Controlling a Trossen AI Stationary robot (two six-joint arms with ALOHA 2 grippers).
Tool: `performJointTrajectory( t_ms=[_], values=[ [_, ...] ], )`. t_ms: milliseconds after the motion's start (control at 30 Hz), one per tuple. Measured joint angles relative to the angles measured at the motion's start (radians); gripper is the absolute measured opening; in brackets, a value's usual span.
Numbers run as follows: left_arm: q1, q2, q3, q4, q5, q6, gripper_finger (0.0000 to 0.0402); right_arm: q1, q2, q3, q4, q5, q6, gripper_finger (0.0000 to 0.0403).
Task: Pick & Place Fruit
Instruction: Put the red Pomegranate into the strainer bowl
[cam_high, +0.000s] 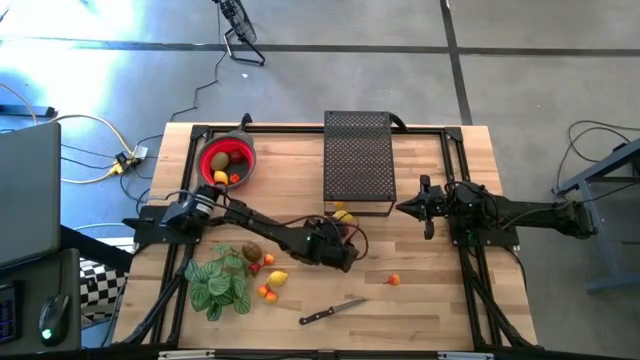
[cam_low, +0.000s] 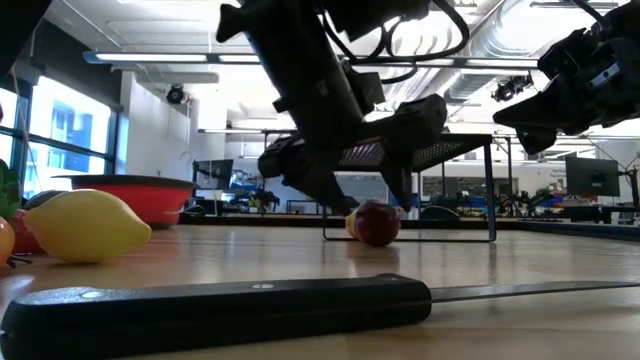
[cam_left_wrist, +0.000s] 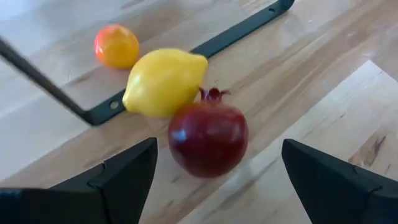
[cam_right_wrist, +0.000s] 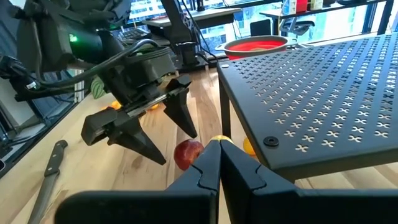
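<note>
Under the left claw (cam_left_wrist: 214, 171) — open — a red fruit (cam_left_wrist: 208, 137); lemon (cam_left_wrist: 163, 81) half-hidden.

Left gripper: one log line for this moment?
left gripper: open, straddling dark red fruit | lemon touching it, by mesh rack leg | right gripper: shut, waiting near rack

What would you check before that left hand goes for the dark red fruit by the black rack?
1. Left hand open: ok, fingers spread wide.
2. Dark red fruit lined up between the fingers: ok in the left wrist view.
3. Fruit free to lift: not ok, the lemon touches it.
4. Black rack clear of the fingers: cannot tell, its leg stands close.
5. Red bowl has room: ok, few pieces inside.
6. Right hand out of the way: ok, shut, off to the side.
</note>
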Motion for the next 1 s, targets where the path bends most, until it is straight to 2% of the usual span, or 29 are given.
performJointTrajectory(
  t_ms=[1000],
  values=[
    [0.034, 0.045, 0.000, 0.047, 0.031, 0.026, 0.0338, 0.000, 0.000, 0.000, -0.005, 0.000, 0.000, 0.0002]
  ],
)
